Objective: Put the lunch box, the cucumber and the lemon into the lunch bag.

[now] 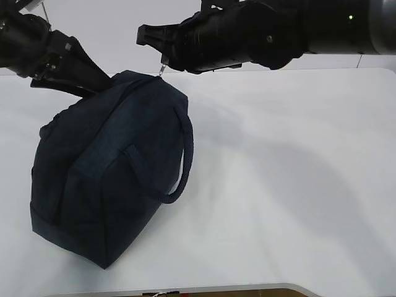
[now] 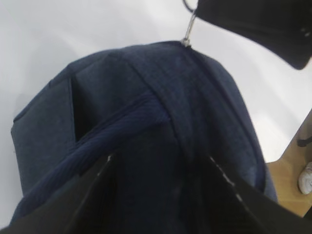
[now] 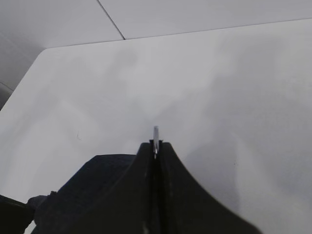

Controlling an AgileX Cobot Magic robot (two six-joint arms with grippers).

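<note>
Lunch bag [image 1: 105, 179] sits zipped shut on the left part of the white table [image 1: 278, 185], one handle [image 1: 182, 154] draping down its side. Right gripper [image 1: 151, 38] has jaws pressed together, pinching the metal ring pull [image 3: 156, 134] at the bag's top end. Left gripper [image 1: 93, 77] is against the bag's upper left; jaws look spread in the wrist view, though it's dark and blurry.
</note>
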